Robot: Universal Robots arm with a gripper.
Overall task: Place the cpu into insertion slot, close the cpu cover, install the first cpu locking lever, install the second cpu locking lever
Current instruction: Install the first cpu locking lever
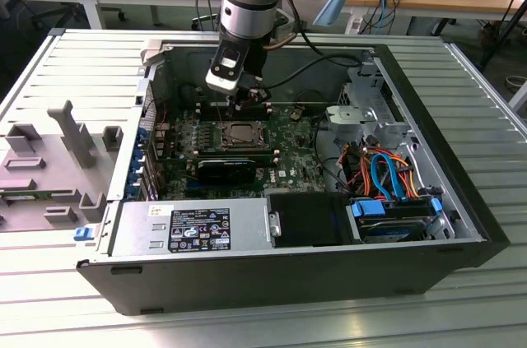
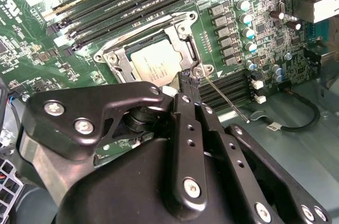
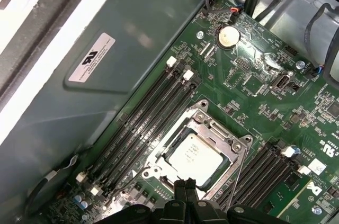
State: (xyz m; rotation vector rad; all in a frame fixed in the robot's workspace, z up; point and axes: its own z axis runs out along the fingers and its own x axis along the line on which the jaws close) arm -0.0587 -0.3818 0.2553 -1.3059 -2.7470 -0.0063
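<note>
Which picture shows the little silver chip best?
The first wrist view: the cpu shows nearly whole and close. In the second wrist view the cpu is partly behind the hand. In the exterior view the cpu looks small inside the case.

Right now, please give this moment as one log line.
chip: in place | cover: closed over chip | gripper: shut, at cover edge

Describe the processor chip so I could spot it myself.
Look inside the open computer case at the green circuit board. Between its long black memory slots sits the cpu: the only flat silvery square, framed by the cpu cover.
</note>
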